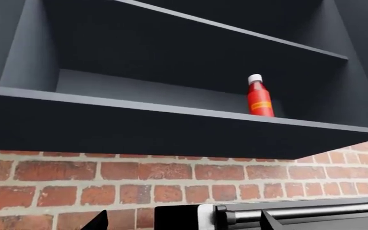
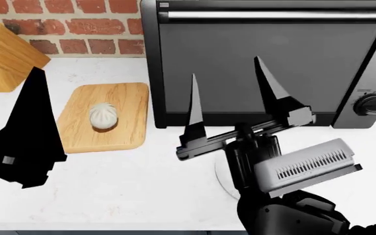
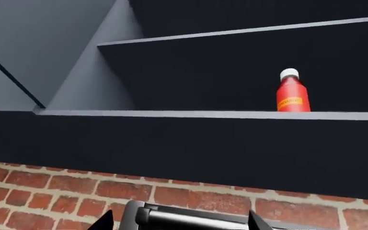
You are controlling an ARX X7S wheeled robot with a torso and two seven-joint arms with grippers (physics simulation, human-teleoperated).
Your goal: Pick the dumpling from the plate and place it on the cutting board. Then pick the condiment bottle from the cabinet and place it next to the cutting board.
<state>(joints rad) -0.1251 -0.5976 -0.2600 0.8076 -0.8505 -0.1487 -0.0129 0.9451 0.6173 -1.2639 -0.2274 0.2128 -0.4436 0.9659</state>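
Red condiment bottle (image 1: 259, 96), white cap; upright on cabinet (image 1: 171, 125) shelf

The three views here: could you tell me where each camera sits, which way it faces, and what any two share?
Head view: looks down on the counter, the dumpling lying on the cutting board; the open right gripper and the dark left arm show.
Left wrist view: looks up at the cabinet shelf holding the condiment bottle; only the fingertips show.
Right wrist view: looks up likewise, fingertips at the frame's edge.
Both wrist views share the bottle, the shelf and the brick wall.
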